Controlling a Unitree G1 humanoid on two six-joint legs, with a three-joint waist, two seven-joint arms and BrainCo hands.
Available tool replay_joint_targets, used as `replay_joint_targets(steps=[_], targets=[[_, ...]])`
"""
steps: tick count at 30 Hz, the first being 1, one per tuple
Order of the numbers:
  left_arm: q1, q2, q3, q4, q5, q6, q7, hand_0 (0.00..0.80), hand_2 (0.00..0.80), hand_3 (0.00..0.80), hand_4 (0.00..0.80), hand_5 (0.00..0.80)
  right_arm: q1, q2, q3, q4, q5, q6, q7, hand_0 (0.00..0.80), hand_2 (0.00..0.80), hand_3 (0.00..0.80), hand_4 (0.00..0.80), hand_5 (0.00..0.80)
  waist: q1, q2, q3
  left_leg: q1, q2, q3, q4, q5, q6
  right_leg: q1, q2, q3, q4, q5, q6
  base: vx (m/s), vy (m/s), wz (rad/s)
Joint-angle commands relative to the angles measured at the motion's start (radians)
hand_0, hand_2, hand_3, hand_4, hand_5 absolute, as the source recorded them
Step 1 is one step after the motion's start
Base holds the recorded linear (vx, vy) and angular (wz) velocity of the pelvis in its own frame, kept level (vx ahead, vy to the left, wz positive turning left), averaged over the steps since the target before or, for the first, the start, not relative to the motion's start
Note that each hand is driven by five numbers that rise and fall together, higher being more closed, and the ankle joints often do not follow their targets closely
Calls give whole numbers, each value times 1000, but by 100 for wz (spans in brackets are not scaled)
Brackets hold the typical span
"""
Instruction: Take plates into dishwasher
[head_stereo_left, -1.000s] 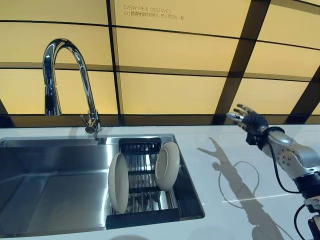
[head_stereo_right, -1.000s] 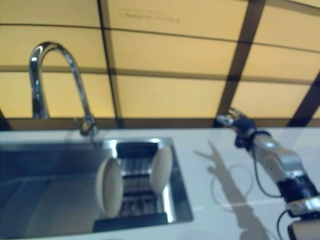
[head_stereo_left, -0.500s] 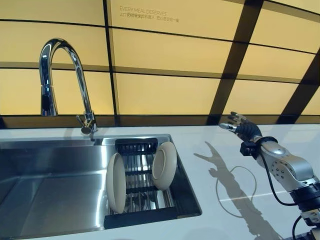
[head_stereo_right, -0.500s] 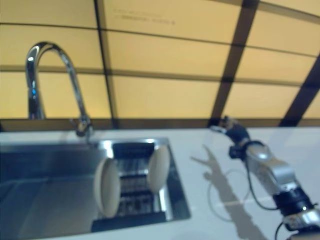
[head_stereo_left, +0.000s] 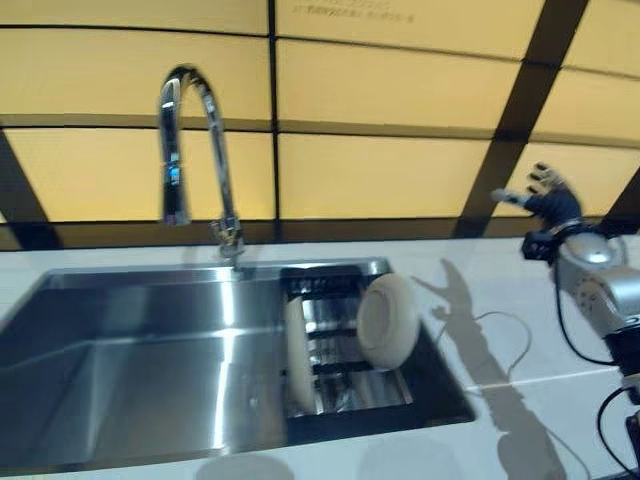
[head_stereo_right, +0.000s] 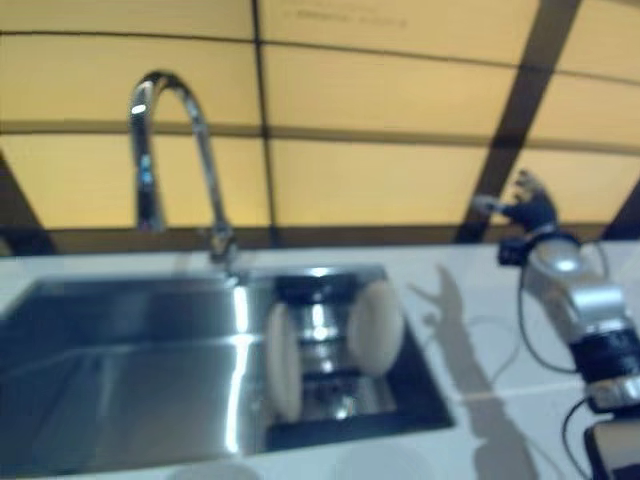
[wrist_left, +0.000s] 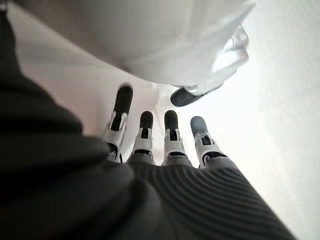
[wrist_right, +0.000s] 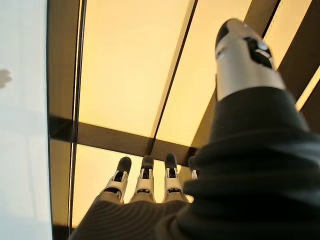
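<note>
Two cream plates stand on edge in a dark dish rack at the right end of the steel sink: one at the rack's left, one at its right. My right hand is raised above the white counter, to the right of the sink and well apart from the plates. Its fingers are spread straight and it is empty. My left hand shows only in the left wrist view, with straight fingers, holding nothing. No dishwasher is in view.
A tall curved chrome faucet stands behind the sink. The white counter runs to the right of the sink. A yellow panelled wall with dark strips rises right behind the counter.
The whole picture has shifted, so the camera has turned to the left. My right hand stays open and has risen a little. The plates have not moved in the rack.
</note>
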Motion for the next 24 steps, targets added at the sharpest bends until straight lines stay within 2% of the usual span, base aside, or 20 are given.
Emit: replay_joint_targets(steps=[1, 3, 6, 8, 9, 10, 12, 14, 21, 24], targets=[[-28, 106, -18, -42, -6, 16, 5, 0, 0, 0, 0, 0, -27, -16, -62, -30, -34, -57, -30, 0, 0, 0, 0, 0, 28, -42, -33, -49, -15, -32, 169, -133, 64, -123, -163, -2, -57, 304, 64, -146, 480, -12], [2, 138, -12, -24, -8, 28, 19, 0, 0, 0, 0, 0, -90, -18, -18, 54, -25, -49, 4, 0, 0, 0, 0, 0, 48, -21, -44, -14, -37, 2, 84, -91, 85, -148, -100, -58, -36, 259, 48, -116, 490, -56], [9, 165, 14, 14, -9, 50, 22, 0, 0, 0, 0, 0, -217, -37, 77, 204, 1, -86, 65, 0, 0, 0, 0, 0, 64, -8, -69, 12, -77, 28, 5, -66, 110, -156, -17, -95, 37, 196, 19, -81, 369, -53], [7, 169, 31, 24, -32, 63, 31, 0, 0, 0, 0, 0, -244, -36, 98, 230, 11, -103, 78, 0, 0, 0, 0, 0, 67, -5, -84, 21, -103, 21, -30, -60, 128, -138, 35, -93, 62, 141, 1, -51, 235, -26], [7, 169, 31, 24, -32, 63, 31, 0, 0, 0, 0, 0, -245, -36, 99, 230, 11, -104, 78, 0, 0, 0, 0, 0, 66, -5, -83, 23, -103, 20, -31, -60, 128, -137, 35, -93, 63, 140, 1, -41, 170, -16], [2, 165, 42, 25, -41, 72, 29, 0, 0, 0, 0, 0, -242, -32, 95, 224, 13, -107, 78, 0, 0, 0, 0, 0, 69, 1, -94, 29, -115, 4, -63, -49, 139, -108, 87, -86, 71, 78, -13, -21, 96, 0], [1, 159, 42, 21, -43, 70, 26, 0, 0, 0, 0, 0, -231, -28, 88, 212, 14, -109, 73, 0, 0, 0, 0, 0, 70, 2, -107, 29, -127, -12, -97, -26, 145, -86, 126, -78, 67, 38, -22, -32, 77, 4], [7, 146, 41, 19, -60, 51, 20, 0, 0, 0, 0, 0, -234, -7, 86, 213, 5, -121, 67, 0, 0, 0, 0, 0, 83, 0, -113, 43, -137, 3, -131, -14, 145, -58, 137, -120, 15, 24, -26, -40, 9, 4], [23, 93, 9, 13, -76, 6, 11, 0, 0, 0, 0, 0, -248, 16, 100, 218, 30, -123, 75, 0, 0, 0, 0, 0, 87, -6, -134, 45, -147, 27, -169, 1, 141, -1, 180, -109, -99, 35, -41, -3, -45, -7], [16, 75, -9, 4, -73, 0, 12, 0, 0, 0, 0, 0, -246, 31, 102, 194, 25, -89, 67, 0, 0, 0, 0, 0, 83, -12, -137, 47, -148, 39, -169, 2, 135, 15, 192, -108, -124, 38, -47, 6, -61, 0]])
